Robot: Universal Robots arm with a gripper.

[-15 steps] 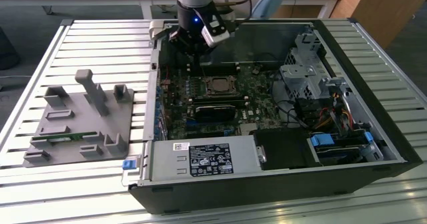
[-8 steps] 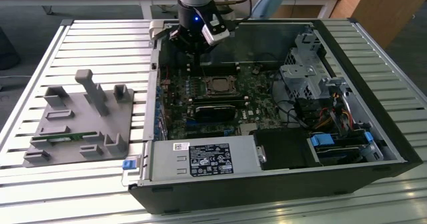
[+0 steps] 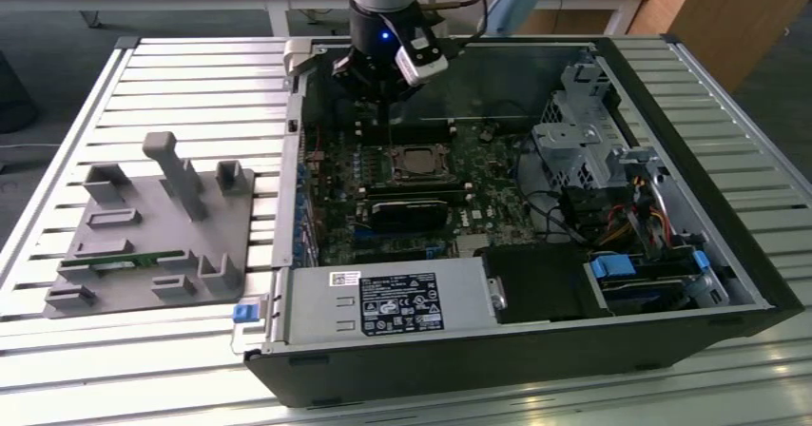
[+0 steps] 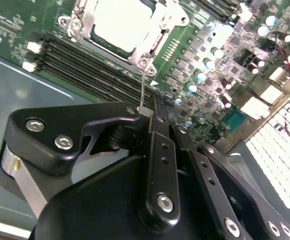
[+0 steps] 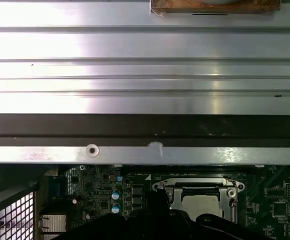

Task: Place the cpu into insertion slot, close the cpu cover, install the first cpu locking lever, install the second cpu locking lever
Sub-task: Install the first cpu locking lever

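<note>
The insertion slot (image 3: 413,163) sits in the green board inside the open computer case. The cpu (image 4: 122,20) lies in it with its silver top up, and the cpu cover (image 4: 154,46) lies flat around it as a metal frame. A thin wire locking lever (image 4: 143,87) runs from the socket's corner to my gripper (image 4: 146,111), whose black fingers are shut on the wire's end. In the exterior view my gripper (image 3: 386,112) hangs just beyond the socket's far side. The first wrist view shows the cpu (image 5: 201,202) under the cover (image 5: 195,186).
Long black memory slots (image 4: 89,65) run beside the socket. A black module (image 3: 413,212) lies in front of it, a power supply (image 3: 380,302) at the case front, and a drive cage (image 3: 584,150) on the exterior view's right. A grey fixture plate (image 3: 152,226) stands outside the case.
</note>
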